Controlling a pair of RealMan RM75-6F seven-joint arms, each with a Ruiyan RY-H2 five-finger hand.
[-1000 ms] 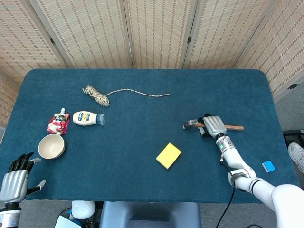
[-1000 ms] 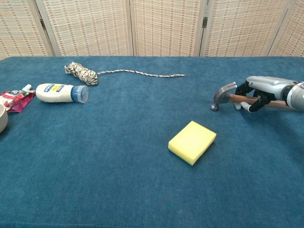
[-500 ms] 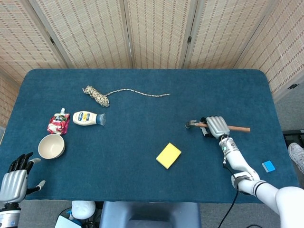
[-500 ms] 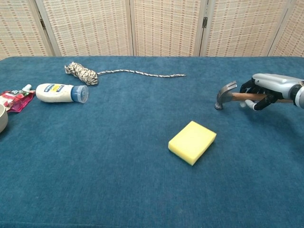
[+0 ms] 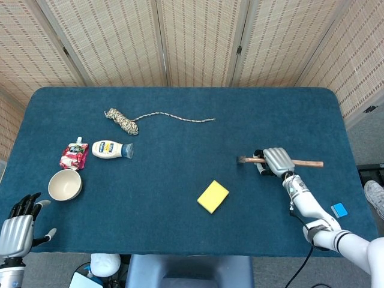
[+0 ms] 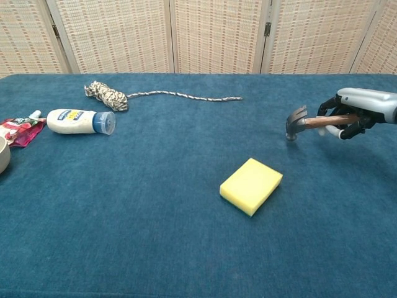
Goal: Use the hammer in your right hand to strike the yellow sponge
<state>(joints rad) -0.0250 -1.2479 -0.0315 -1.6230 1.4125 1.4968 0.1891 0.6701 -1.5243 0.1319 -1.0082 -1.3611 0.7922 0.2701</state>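
Change since one second ago: the right hand (image 6: 358,110) has raised the hammer (image 6: 310,121) clear of the counter (image 6: 155,205). The hammer head, which earlier sat at or close to the cloth, now hangs in the air, and in the head view hand and tool have shifted slightly toward 3 o'clock. The sponge and all other items have not moved.

Meaning for the task: the tool is lifted and carried. This reads as the wind-up or transport stage. The strike has not been delivered.

Right hand: the fingers (image 6: 347,127) are curled closed around the wooden handle just behind the head. The handle lies roughly level, its free end projecting past the hand toward 3 o'clock in the head view. The head points toward 9 o'clock, face down.

Left hand (image 5: 17,228): it hovers over the near-left corner of the counter, at 7 o'clock in the head view. Its fingers are spread and hold nothing.

Task object: the yellow sponge (image 6: 251,185) lies flat on the counter, near the centre and toward the near edge. It is at about 8 o'clock from the hammer head, clearly apart from it and untouched.

Judged next requirement: move the hammer head toward 8 o'clock until it is above the sponge, then swing down.
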